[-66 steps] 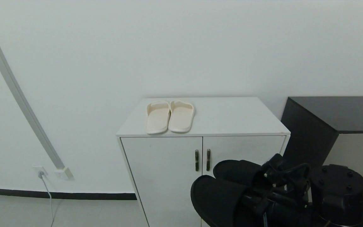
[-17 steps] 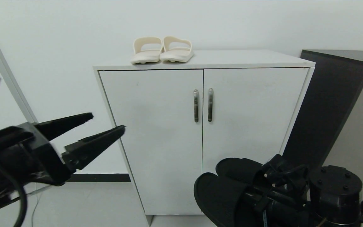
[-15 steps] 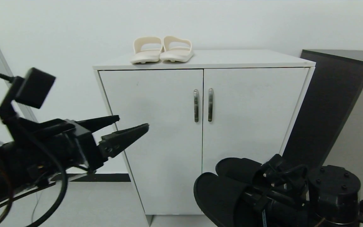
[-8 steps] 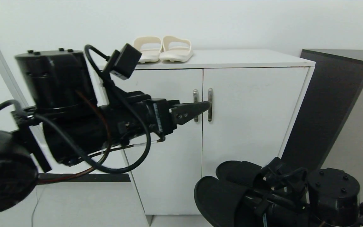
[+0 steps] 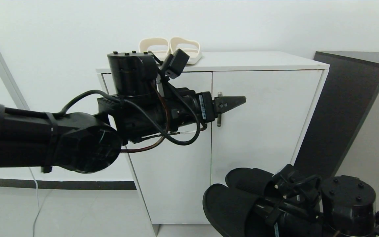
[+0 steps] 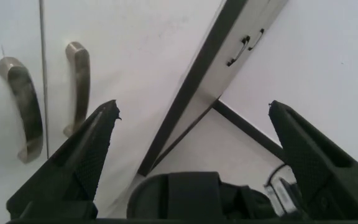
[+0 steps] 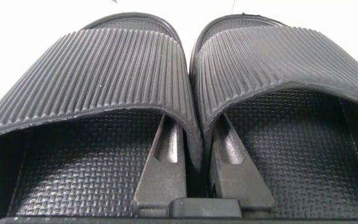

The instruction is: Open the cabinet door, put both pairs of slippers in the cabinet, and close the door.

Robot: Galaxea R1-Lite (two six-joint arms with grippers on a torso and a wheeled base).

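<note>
Nearest to me, low on my right, the right gripper [image 7: 194, 134] has the black slippers [image 5: 232, 204] pinched. One finger runs inside each slipper, and the two inner walls are squeezed together between them (the ribbed straps arch over the fingers). The pair is carried in the air in front of the lower part of the right-hand door, toes pointing at the cabinet.

Further out, the left arm stretches across the front of the white cabinet [image 5: 258, 98] at handle height. The left gripper [image 6: 192, 107] is spread wide with nothing between its fingers. From the head camera it crosses the right door's handle [image 5: 219, 121], its tip over the right door panel. In the wrist camera both metal handles sit beside one finger, outside the gap. Whether that finger touches a handle I can't quite make out.

Both doors are shut, flush with each other.

On top of the cabinet, towards its left, the cream slippers [image 5: 189, 49] lie side by side, partly hidden behind the left wrist.

A dark cabinet [image 5: 341, 108] stands just right of the white one, against the wall.
</note>
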